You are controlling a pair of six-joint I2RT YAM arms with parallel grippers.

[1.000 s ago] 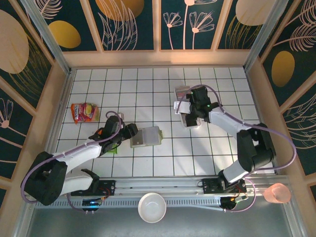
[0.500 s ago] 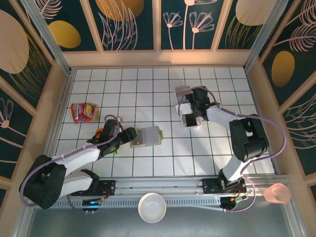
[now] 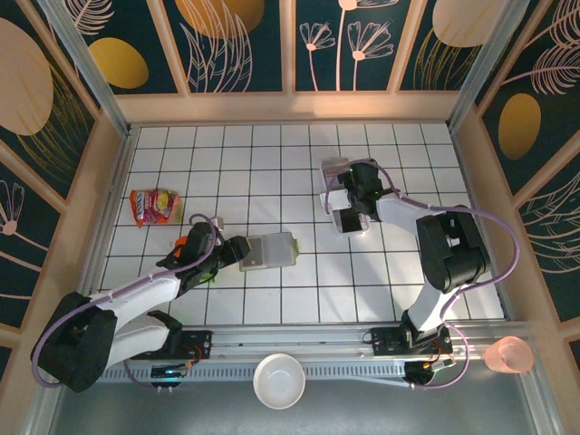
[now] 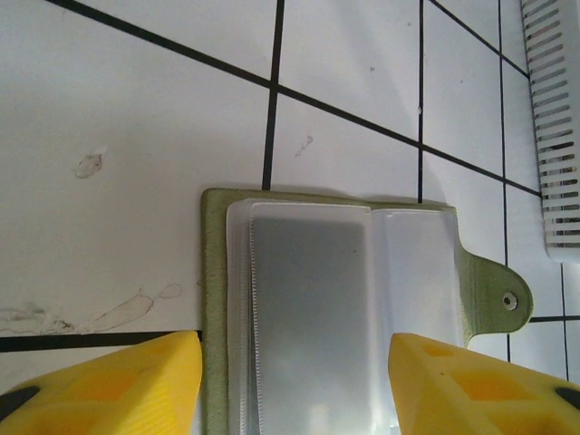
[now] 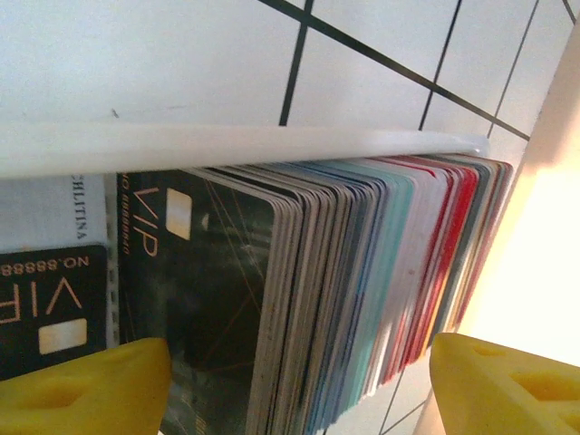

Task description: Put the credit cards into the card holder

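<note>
Thin, stiff, slick-looking credit cards (image 5: 362, 254) want an edge pinch; right claw (image 5: 299, 362) gapes astride them, gripping nothing; left claw (image 4: 294, 362) spreads over card holder (image 4: 344, 272), perhaps touching.

Your right arm's elbow has folded in toward the counter's middle, and its end effector (image 5: 299, 385) has edged down and back over the credit cards (image 5: 362, 272). Your left arm has sunk slightly nearer you.

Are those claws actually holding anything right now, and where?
Nothing clearly. The right claw stands open around the credit cards; the left claw straddles one end of the card holder, but a grip cannot be told.
</note>
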